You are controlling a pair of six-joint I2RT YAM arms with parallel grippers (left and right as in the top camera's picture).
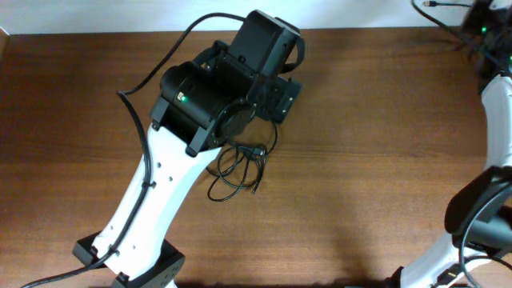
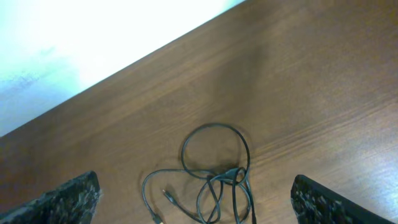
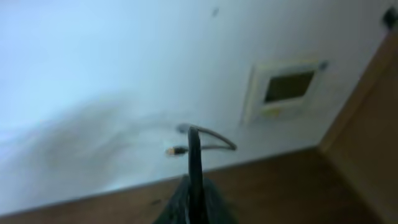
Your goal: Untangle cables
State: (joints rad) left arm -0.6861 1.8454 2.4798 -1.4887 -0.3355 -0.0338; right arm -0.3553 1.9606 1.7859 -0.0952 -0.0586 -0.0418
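Observation:
A thin black cable (image 1: 238, 170) lies in a tangle of loops on the wooden table (image 1: 360, 160), partly hidden under my left arm (image 1: 216, 88). In the left wrist view the tangle (image 2: 214, 180) lies between and below the two fingers of my left gripper (image 2: 199, 202), which is open and not touching it. Two plug ends (image 2: 168, 196) lie at the tangle's left. My right gripper (image 3: 196, 199) is shut on a second black cable (image 3: 194, 152) that stands up from the fingers, its plug end (image 3: 177, 150) bent to the left. The right arm (image 1: 484, 32) is at the far right corner.
The table's far edge (image 2: 124, 68) runs beyond the tangle, with a pale wall past it. A white wall panel (image 3: 286, 90) shows behind the right gripper. The left arm's own black lead (image 1: 140, 128) runs along its white link.

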